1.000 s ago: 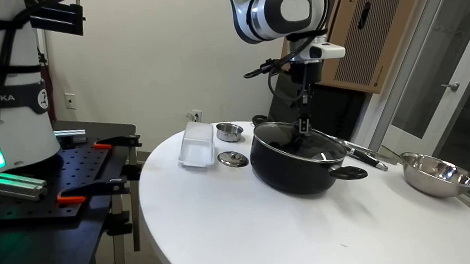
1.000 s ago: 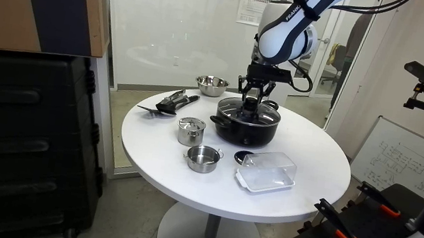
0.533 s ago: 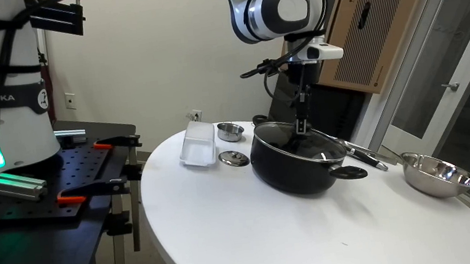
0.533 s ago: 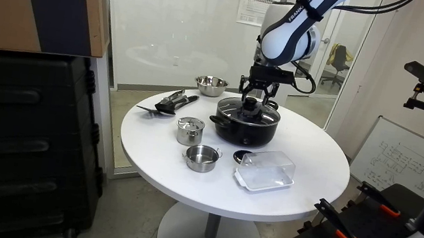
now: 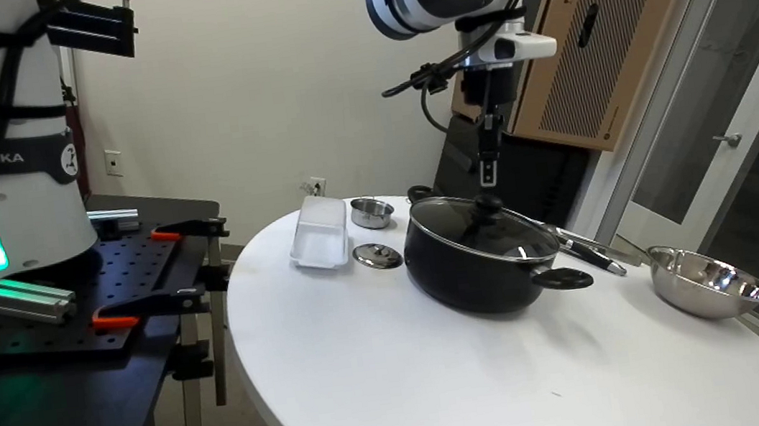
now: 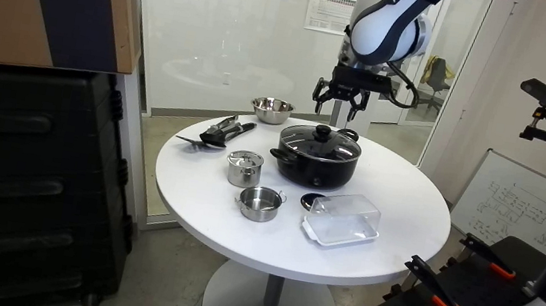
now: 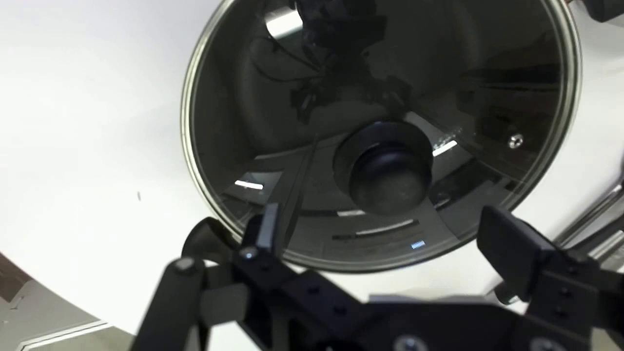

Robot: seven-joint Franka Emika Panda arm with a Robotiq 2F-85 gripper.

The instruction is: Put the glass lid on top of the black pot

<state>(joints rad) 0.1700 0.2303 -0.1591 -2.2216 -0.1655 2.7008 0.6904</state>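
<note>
Apparently seated on the black pot [image 6: 314,174], the glass lid [image 6: 307,144] needs no grip, so the gripper [image 6: 334,112] hangs above, fingers [image 7: 509,248] well apart, holding nothing.

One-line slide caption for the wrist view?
Open gripper, clear of the black knob, above the glass lid covering the black pot.

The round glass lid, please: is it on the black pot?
On: the glass lid covers the black pot, edges aligned, in both exterior views.
</note>
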